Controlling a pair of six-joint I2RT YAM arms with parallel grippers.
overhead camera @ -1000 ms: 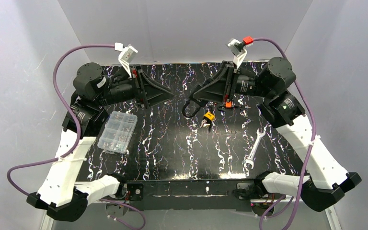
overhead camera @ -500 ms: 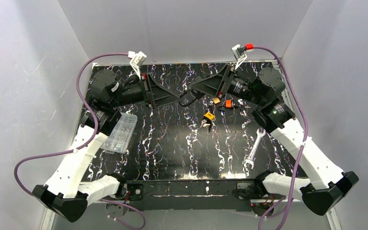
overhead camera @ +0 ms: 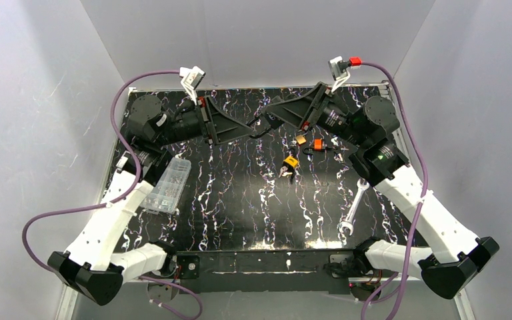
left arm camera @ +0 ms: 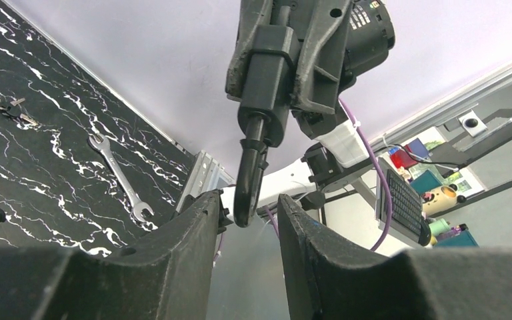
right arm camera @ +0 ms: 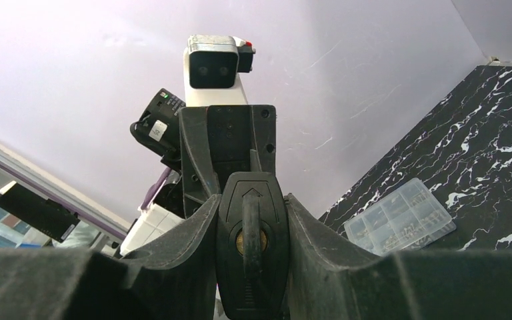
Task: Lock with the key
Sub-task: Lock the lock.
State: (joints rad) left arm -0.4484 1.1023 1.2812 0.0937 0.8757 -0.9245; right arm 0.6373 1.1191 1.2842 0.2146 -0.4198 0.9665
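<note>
My right gripper (overhead camera: pixel 271 115) is shut on a black padlock (right arm camera: pixel 252 267) and holds it in the air over the back middle of the table. The padlock's black shackle loop (left arm camera: pixel 249 190) hangs out of the jaws towards my left gripper (overhead camera: pixel 247 131). In the left wrist view the left gripper (left arm camera: pixel 248 200) is open, and the end of the loop sits between its fingers without being clamped. Small orange and yellow padlocks with keys (overhead camera: pixel 291 162) lie on the table below. I cannot see a key in either gripper.
A clear plastic parts box (overhead camera: pixel 167 185) lies at the left beside my left arm. A steel wrench (overhead camera: pixel 351 208) lies at the right front. Grey walls enclose the table.
Both arms have swung towards the back and towards each other. The right gripper has carried the black padlock up and left, and its loop now sits between the open left fingers.
</note>
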